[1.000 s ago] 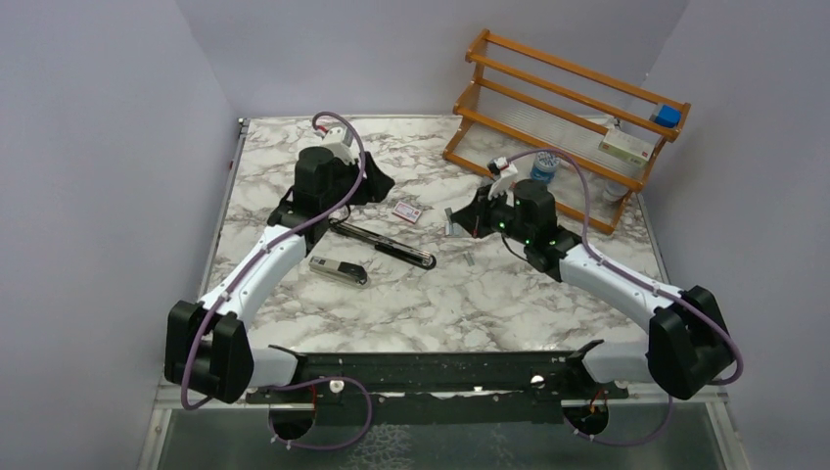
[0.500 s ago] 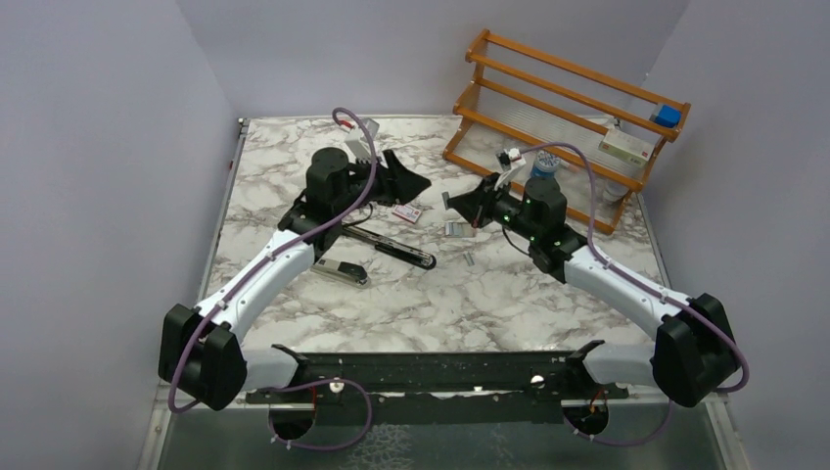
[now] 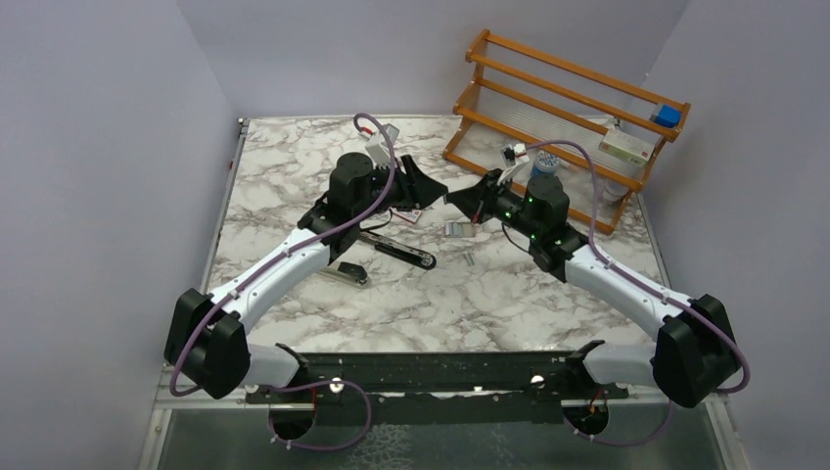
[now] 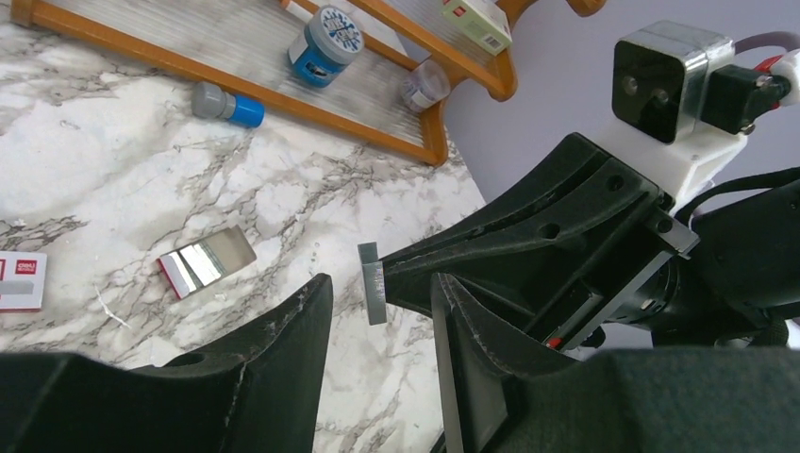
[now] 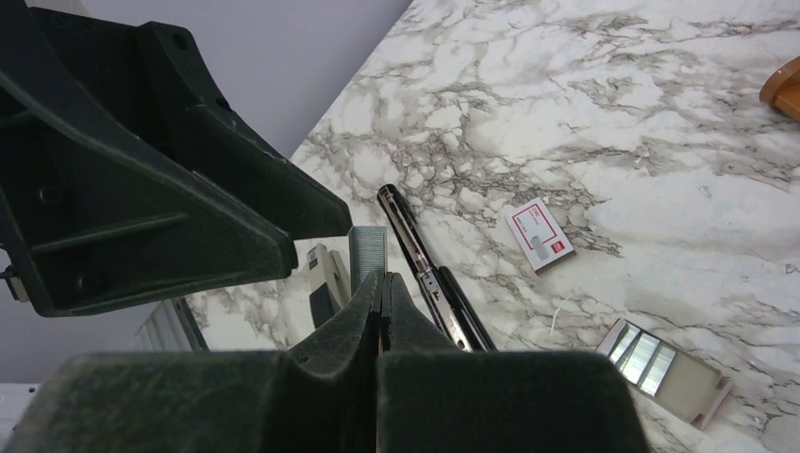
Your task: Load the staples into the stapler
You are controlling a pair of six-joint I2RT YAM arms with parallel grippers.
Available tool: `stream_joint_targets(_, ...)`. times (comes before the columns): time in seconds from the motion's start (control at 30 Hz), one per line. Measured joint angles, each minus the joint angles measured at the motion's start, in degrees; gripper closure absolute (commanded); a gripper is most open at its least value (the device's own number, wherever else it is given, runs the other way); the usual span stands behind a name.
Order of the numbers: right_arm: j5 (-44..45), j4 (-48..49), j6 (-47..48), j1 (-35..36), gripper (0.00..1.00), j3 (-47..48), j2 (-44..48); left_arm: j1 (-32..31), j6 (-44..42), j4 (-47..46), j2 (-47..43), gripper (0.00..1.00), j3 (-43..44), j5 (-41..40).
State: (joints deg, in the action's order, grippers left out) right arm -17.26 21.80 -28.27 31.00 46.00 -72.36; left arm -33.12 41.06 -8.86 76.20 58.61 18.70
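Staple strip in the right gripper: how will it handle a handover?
Likely brittle: the staple strip is a thin ribbed stack and may snap if bent. Probably light and slick; pinched near its middle by the right gripper, it could pivot.

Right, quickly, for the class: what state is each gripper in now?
Left gripper: open, holding nothing.
Right gripper: closed on a thin silver-grey staple strip.

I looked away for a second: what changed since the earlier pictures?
The left gripper swung right, open, toward the right gripper, which rose higher pinching a staple strip. The stapler and pink box stayed put.
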Motion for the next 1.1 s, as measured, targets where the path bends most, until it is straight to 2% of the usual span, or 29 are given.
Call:
stream_joint_targets(0.07, 0.00, 0.07, -0.31, 0.00, 0.99, 0.00, 0.15, -0.52, -0.02, 0.22, 0.46, 0.55, 0.11, -0.35)
stream_joint_targets(0.2, -0.02, 0.39, -0.63, 0.00, 0.99, 0.00, 0.68, -1.01, -0.04, 0.52, 1.11, 0.64, 0.22, -0.76)
stream_joint_targets(0.6, -0.70, 1.31, -1.29, 0.00, 0.99, 0.00, 0.74, -1.14, -0.17, 1.36, 2.58, 0.66, 1.88, -0.76)
stream_joint_targets(0.83, -1.29, 1.33, -1.70, 0.00, 0.99, 0.00, 0.74, -1.14, -0.15, 1.31, 2.58, 0.75, 1.90, -0.76)
stream_joint_targets(1.1, -1.49, 1.31, -1.73, 0.00, 0.99, 0.00, 0.72, -1.14, -0.13, 1.25, 2.58, 0.81, 1.99, -0.74)
